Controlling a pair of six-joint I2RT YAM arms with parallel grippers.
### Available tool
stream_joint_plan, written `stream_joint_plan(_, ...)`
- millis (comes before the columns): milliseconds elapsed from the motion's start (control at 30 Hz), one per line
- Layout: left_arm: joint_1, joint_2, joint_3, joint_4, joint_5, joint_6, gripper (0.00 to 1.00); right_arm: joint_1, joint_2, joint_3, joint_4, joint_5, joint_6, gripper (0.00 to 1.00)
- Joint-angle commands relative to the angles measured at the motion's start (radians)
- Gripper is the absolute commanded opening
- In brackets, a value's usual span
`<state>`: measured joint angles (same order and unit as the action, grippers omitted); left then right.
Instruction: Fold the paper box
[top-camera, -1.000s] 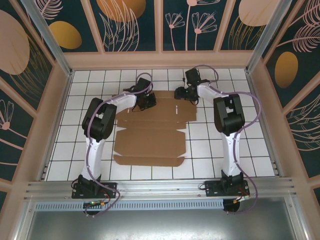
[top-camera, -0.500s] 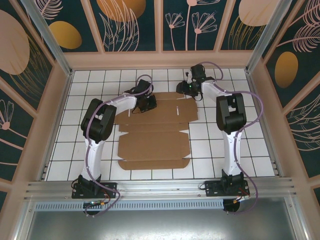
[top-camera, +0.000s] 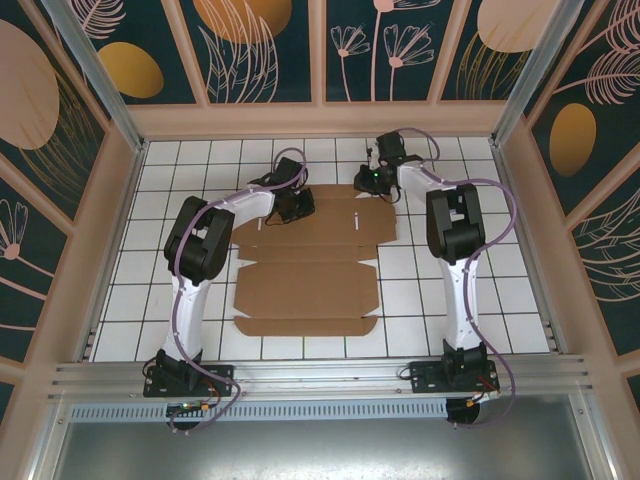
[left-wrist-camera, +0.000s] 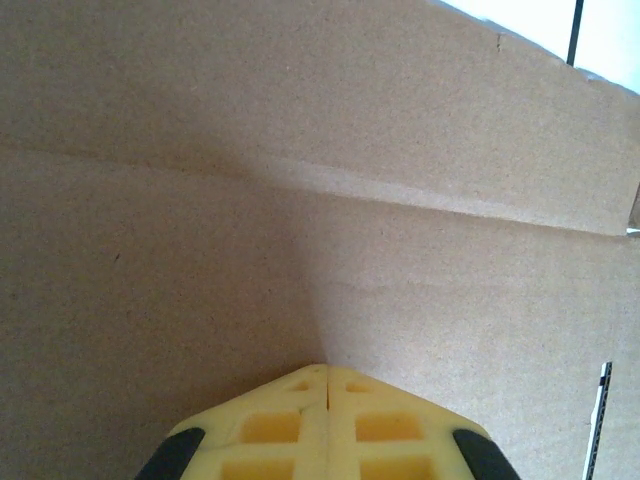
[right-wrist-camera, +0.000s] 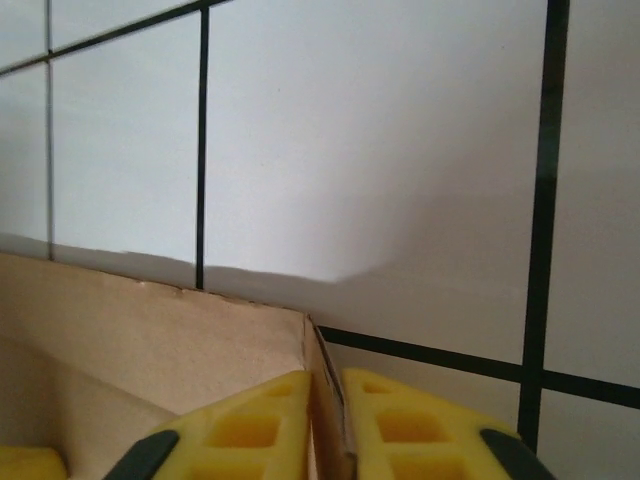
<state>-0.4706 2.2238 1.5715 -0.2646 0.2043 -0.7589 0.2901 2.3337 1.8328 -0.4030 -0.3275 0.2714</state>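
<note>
Table (top-camera: 480, 290): white tiles with dark grout lines, walled on three sides.
Paper box (top-camera: 305, 285): flat brown die-cut sheet lying mid-table, its long flaps running left to right.
Left gripper (top-camera: 297, 207): fingers together, tips down on the sheet's far left part.
Right gripper (right-wrist-camera: 325, 378): clamped on a thin cardboard edge at the sheet's far right corner.

White tiled floor (top-camera: 412, 292), floral wall panels (top-camera: 270, 60) (dark teal).

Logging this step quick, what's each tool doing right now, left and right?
Left tool: closed, empty, over the paper box.
Right tool: closed on the paper box's edge.
</note>
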Motion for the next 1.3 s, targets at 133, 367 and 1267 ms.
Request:
stream_joint_plan(133, -0.002, 0.056, -0.019, -0.089, -0.010, 0.015, 0.02, 0.162, 0.095, 0.305, -0.246, 0.461, -0.076, 0.12)
stream_joint_plan(367, -0.002, 0.062, -0.022, -0.081, -0.001, 0.010, 0.01, 0.304, 0.287, 0.541, -0.351, 0.793, -0.136, 0.17)
stream_joint_plan(1267, -0.002, 0.119, 0.096, -0.142, -0.038, 0.222, 0.06, -0.217, -0.395, -0.463, 0.225, -0.123, -0.017, 0.69)
